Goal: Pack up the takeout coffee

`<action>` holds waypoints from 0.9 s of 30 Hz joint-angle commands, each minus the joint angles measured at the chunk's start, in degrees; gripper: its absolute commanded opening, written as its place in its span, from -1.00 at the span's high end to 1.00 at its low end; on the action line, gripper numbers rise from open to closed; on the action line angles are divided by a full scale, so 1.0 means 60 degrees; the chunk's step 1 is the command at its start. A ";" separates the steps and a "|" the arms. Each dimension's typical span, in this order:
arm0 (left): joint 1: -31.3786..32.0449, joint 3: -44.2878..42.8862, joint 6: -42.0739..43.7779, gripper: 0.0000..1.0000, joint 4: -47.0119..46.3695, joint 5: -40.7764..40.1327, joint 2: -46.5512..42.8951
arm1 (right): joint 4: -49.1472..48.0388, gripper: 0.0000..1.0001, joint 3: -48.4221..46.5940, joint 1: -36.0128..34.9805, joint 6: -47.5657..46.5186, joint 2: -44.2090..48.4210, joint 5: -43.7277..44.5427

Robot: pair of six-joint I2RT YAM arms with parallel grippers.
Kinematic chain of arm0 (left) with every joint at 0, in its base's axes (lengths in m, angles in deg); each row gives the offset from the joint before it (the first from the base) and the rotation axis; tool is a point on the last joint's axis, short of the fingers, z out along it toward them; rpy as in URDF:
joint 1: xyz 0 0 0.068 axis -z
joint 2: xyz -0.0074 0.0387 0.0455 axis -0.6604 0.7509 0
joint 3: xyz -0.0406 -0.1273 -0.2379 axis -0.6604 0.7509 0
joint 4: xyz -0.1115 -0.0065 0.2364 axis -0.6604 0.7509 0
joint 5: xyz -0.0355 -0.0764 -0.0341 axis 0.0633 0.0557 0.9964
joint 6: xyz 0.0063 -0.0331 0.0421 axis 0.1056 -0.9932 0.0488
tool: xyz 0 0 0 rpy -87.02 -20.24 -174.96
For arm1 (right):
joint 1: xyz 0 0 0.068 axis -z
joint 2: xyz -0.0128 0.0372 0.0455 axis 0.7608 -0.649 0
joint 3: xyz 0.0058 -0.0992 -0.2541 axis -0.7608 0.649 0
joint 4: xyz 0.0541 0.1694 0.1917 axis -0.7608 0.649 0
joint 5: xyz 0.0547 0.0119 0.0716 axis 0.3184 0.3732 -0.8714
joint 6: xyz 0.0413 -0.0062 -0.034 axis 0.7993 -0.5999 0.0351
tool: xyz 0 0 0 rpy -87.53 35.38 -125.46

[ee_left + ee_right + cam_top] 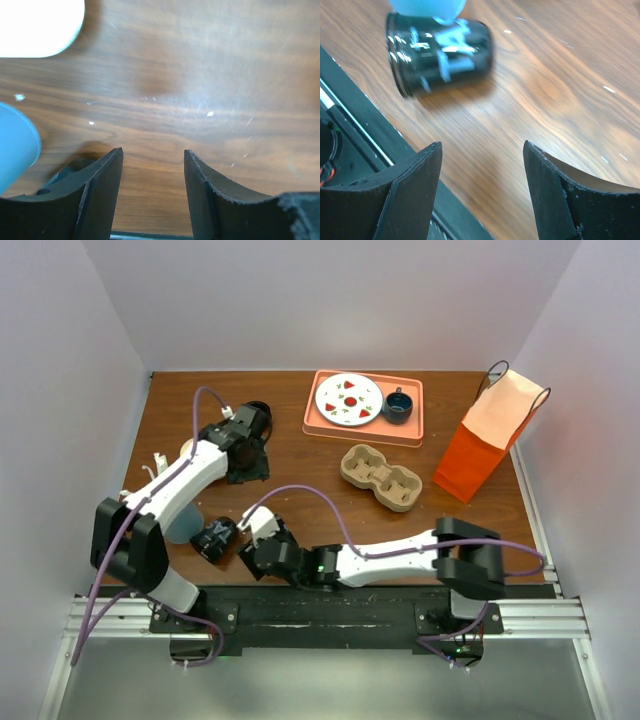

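Observation:
The takeout coffee (pixel 215 537) is a glossy black cup with light blue print. It lies on its side near the table's front edge, against a pale blue cup (pixel 184 524). In the right wrist view the black cup (pixel 440 52) lies ahead and to the left of my right gripper (pixel 482 150), which is open and empty, a short way off. In the top view my right gripper (pixel 252 548) sits just right of the cup. My left gripper (pixel 245 466) is open and empty over bare wood (pixel 152 160) at the left rear.
An orange paper bag (pixel 488 438) stands open at the right. A cardboard cup carrier (pixel 380 477) lies mid-table. A pink tray (pixel 412 427) at the back holds a plate and a small blue mug (pixel 398 405). The pale blue cup (pixel 15 145) shows left of my left fingers.

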 commanded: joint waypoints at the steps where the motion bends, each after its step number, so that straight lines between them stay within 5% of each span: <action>1: -0.0053 0.0058 -0.1804 -0.11 0.1304 -0.1320 -0.1447 | 0.0634 -0.38 0.0643 0.0002 0.1095 0.1600 0.1197; 9: -0.0039 0.2036 -0.3902 -0.09 0.2577 -0.2155 -0.3880 | 0.2393 -0.37 0.1874 0.0002 0.2048 0.3887 0.1916; 17: -0.0039 0.2519 -0.5953 -0.10 0.4334 -0.3048 -0.4248 | 0.2862 -0.36 0.2402 0.0002 0.2326 0.4371 0.1974; 27: -0.0039 0.3941 -0.7273 -0.25 0.4001 -0.2683 -0.4923 | 0.3536 -0.36 0.2754 -0.0012 0.3014 0.4986 0.2370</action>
